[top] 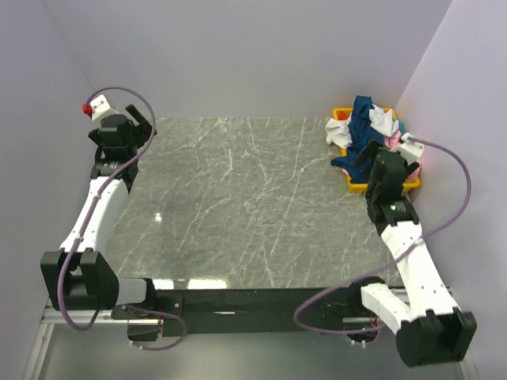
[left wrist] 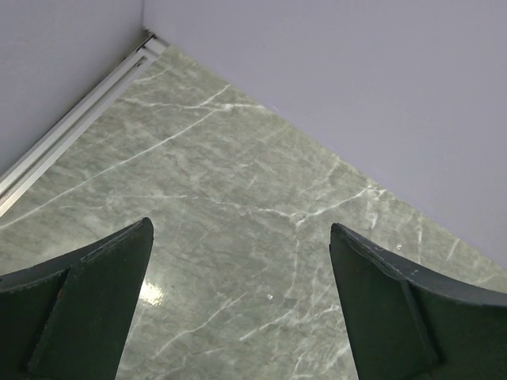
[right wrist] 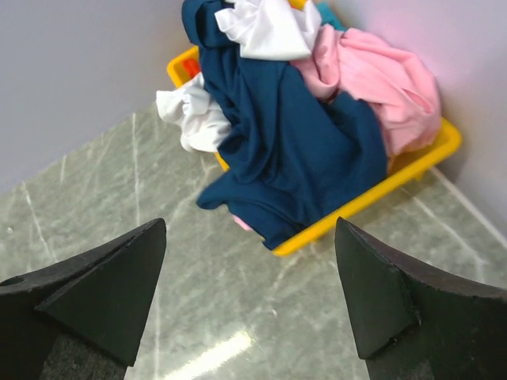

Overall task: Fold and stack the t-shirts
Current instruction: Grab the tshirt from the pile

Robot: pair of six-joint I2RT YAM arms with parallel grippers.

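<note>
Facing the yellow bin (right wrist: 428,154), where the t-shirts (right wrist: 380,83) lie heaped, we hold right fingers (right wrist: 103,293) and left fingers (left wrist: 87,301) apart. Nothing is folded yet; next we should grasp the navy shirt (right wrist: 293,142) overhanging its edge and drag it onto the desk (right wrist: 261,317).

The left arm (top: 97,207) and right arm (top: 418,257) share one build: white shells on the long links, black housings at joints and bases. A thin purple cable (top: 133,95) loops off each wrist. The left wrist bears a white block (top: 100,104) with a red tip (top: 87,108). The left gripper (left wrist: 239,226) and right gripper (right wrist: 250,223) have dark, matte, wedge-shaped fingers (right wrist: 111,293), the left pair lightly scuffed
</note>
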